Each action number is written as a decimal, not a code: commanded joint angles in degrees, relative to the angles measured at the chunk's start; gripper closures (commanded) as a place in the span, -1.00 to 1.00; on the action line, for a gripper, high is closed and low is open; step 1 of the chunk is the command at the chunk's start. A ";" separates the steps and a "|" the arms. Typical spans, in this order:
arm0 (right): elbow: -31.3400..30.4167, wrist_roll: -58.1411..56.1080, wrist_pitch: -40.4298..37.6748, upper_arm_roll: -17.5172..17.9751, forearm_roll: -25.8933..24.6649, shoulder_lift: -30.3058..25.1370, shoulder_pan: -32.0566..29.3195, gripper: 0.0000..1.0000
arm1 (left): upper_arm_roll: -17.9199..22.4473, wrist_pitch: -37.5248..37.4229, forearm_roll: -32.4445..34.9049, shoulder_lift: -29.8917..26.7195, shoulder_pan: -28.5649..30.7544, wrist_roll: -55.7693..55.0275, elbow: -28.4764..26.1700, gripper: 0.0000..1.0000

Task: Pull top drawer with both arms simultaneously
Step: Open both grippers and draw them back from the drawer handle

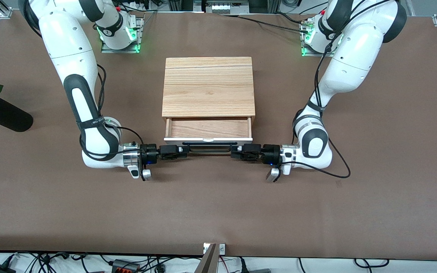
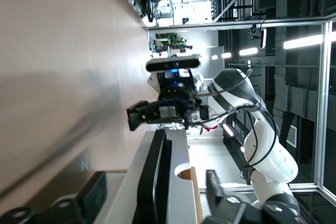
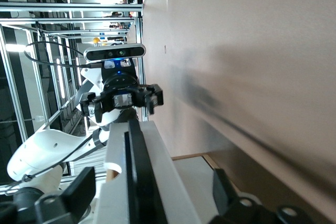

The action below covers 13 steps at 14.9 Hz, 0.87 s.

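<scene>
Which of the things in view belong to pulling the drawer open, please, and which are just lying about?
Part of the job:
top drawer, partly open
its black bar handle
left gripper at one end of the handle
right gripper at the other end

Just there:
rose in a dark vase toward the right arm's end of the table

Left hand (image 1: 236, 150): horizontal, well above the table, fingers either side of a bar. Right hand (image 1: 182, 149): mirrored, facing it.
</scene>
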 commanded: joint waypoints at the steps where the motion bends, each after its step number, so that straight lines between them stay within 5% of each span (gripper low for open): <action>1: 0.37 6.37 0.30 -2.78 -3.77 -3.18 1.06 -1.00 | 3.30 -0.96 4.61 0.40 0.30 -0.10 5.92 -1.00; 7: 2.22 10.43 0.13 -8.84 -30.46 -7.58 0.88 -1.00 | 5.07 -1.14 23.15 -1.44 4.69 -2.74 13.14 -1.00; 13: 1.87 10.43 -1.80 -14.64 -60.54 -12.66 0.36 -1.00 | 4.98 -7.29 49.67 -5.92 8.73 -8.69 19.38 -1.00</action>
